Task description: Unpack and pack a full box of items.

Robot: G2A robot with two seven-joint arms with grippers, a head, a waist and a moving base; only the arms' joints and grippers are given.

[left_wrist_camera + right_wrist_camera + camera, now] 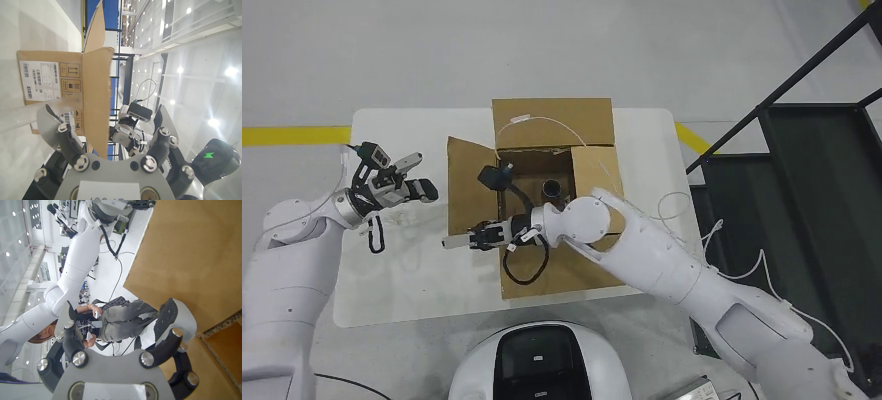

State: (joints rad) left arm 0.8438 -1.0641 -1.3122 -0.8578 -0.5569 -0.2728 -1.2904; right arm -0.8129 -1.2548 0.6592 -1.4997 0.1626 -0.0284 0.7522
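The left gripper (pixel 414 176) is hovering, fingers apart, just beside the raised side flap (pixel 470 165) of the box (pixel 552 120) sitting mid-way across the table (pixel 392 280), while the right gripper (pixel 457 241), likewise spread, is hanging at that flap's near end, risking snagging cardboard and dragging the box sideways

Bright overhead glare; fisheye-warped edges

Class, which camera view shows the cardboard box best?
The top view: nearly the whole box, flaps open, with its inside visible. The left wrist view shows one labelled outer side and a flap; the right wrist view, part of a flap and an inner corner.
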